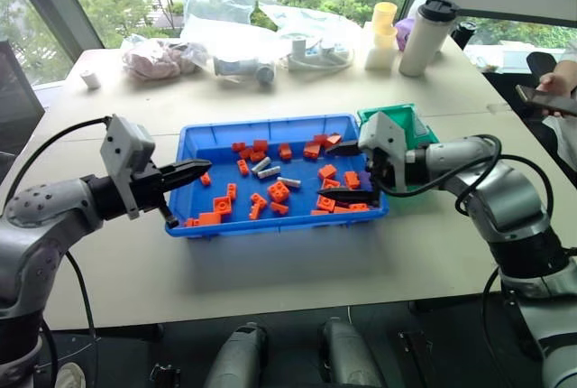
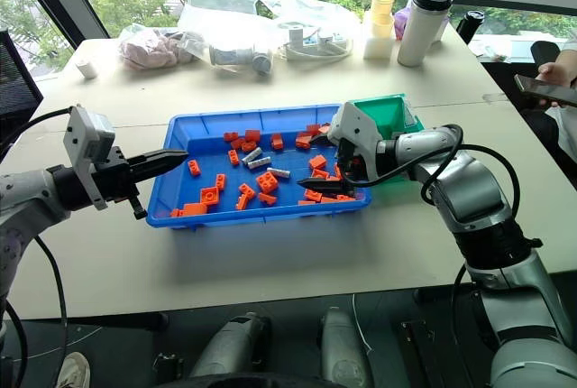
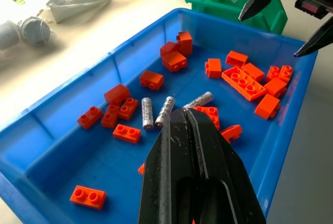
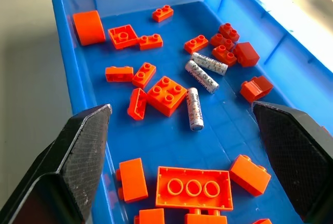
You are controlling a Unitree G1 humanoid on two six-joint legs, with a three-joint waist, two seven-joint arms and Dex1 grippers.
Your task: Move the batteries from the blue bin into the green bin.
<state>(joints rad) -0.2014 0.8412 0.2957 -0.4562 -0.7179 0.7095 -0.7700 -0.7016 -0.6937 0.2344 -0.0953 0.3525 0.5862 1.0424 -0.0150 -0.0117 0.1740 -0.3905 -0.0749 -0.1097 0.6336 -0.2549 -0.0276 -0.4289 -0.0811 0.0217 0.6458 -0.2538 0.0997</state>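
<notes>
The right gripper has its two black fingers spread wide with nothing between them, hanging over the near right part of the blue bin and pointing in toward its middle; in the right wrist view one battery lies on the tray floor straight ahead between the two fingers. The left gripper has its fingers pressed together and empty, held at the left rim of the blue bin with its tip just over the edge. Three batteries are visible in the blue bin, all loose on its floor near the centre: two lie side by side and the third sits a little apart, nearer the right gripper. Orange bricks are scattered all round them, some just beside the batteries, and a flat orange plate lies close under the right gripper. The green bin stands against the far right corner of the blue bin, behind the right arm; its inside is mostly hidden, so whether any battery is already in it cannot be told. Judging by this, the work seems at an early stage of a pick: no battery is held, at least three remain to be moved, and the open right gripper looks best placed to take the nearest one.
</notes>
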